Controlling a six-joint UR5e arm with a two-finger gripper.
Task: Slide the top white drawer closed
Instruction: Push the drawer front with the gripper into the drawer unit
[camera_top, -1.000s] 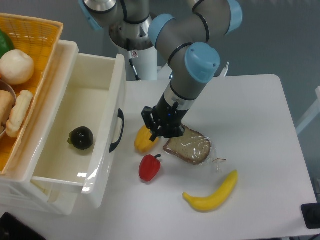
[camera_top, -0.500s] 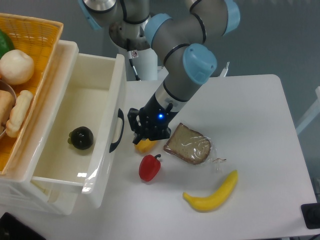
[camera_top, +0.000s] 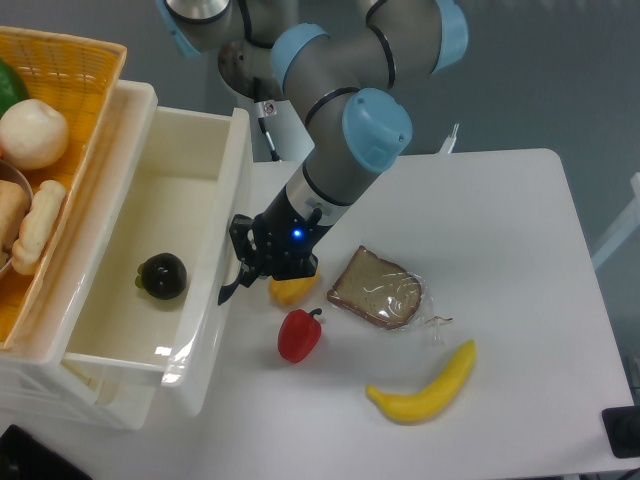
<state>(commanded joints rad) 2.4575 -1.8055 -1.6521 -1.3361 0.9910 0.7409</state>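
Top white drawer (camera_top: 150, 240): pulled far out at the worktop's left edge, a dark fruit (camera_top: 162, 275) inside. Hand (camera_top: 262, 262): against the drawer front beside the black handle (camera_top: 236, 262), finger spacing unclear. Risk: an off-centre push could skew and jam the drawer.

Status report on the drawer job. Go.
Gripper at the top drawer front, by its black handle; jaws hidden. Drawer wide open, dark fruit inside. Yellow pepper under the wrist, not in the drawer's path.

The gripper (camera_top: 250, 262) touches the open top white drawer (camera_top: 205, 300) at its black handle (camera_top: 232, 285); a red pepper (camera_top: 299, 335) lies at five o'clock of it.
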